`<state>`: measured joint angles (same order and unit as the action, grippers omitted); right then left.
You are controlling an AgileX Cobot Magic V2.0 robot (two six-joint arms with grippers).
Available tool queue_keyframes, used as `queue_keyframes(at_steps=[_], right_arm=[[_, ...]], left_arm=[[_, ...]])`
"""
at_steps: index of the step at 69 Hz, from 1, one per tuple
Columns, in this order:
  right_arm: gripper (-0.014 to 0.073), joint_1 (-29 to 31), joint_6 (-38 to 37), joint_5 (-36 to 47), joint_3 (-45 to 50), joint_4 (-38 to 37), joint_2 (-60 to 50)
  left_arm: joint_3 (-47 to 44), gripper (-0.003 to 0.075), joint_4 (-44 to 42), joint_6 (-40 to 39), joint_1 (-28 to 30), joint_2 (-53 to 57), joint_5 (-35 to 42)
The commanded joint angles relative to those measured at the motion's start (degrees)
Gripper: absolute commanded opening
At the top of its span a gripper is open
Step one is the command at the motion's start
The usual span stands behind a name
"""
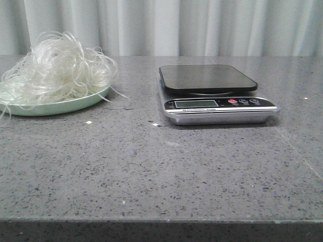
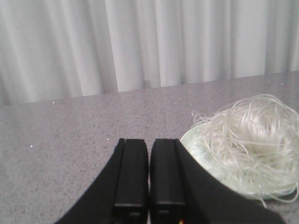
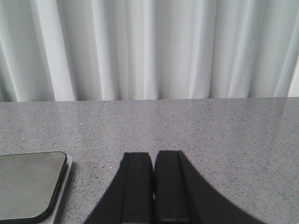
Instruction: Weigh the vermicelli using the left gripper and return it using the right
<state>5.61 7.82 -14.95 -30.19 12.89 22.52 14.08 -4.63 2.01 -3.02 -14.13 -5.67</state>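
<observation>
No print on the scale [image 1: 217, 96] is legible.

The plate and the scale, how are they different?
The plate is round and pale green; the scale is boxy, silver with a black top. The plate is heaped with noodles; the scale's top carries nothing. The scale has a screen and buttons; the plate has none. Both sit on the grey table.

Translucent white vermicelli [image 1: 58, 63] on a pale mint-green plate [image 1: 75, 105]. Grey tabletop [image 1: 151, 171], speckled dark and light. The scale [image 1: 214, 103] shows a glossy black platform over a silver body, with one red button [image 1: 232, 101]. Both claws, left claw [image 2: 148, 172] and right claw [image 3: 153, 186], matte black. White pleated curtain [image 1: 202, 25] behind.
</observation>
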Motion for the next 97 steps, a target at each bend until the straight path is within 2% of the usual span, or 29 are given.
queue_keyframes(at_steps=[1,17,23,30,97], right_arm=[[0.0151,0.3,0.3,4.2,-1.4,-0.5,0.3],[0.0151,0.3,0.3,4.2,-1.4,-0.5,0.3],[0.0151,0.3,0.3,4.2,-1.4,-0.5,0.4],[0.0151,0.3,0.3,4.3,-1.4,-0.5,0.4],[0.0151,0.3,0.3,4.3,-1.4,-0.5,0.4]], left_arm=[[-2.9,0.0136,2.0,-0.9,0.4,4.1,3.5],[-12.1,0.0136,2.8,-0.9,2.1,15.5,3.5],[-14.8,0.0136,3.1,-0.9,2.4,15.4,5.7],[-14.7,0.0136,3.3,-0.9,2.4,15.6,2.6],[-14.7,0.0136,3.3,-0.9,2.4,15.5,2.6]])
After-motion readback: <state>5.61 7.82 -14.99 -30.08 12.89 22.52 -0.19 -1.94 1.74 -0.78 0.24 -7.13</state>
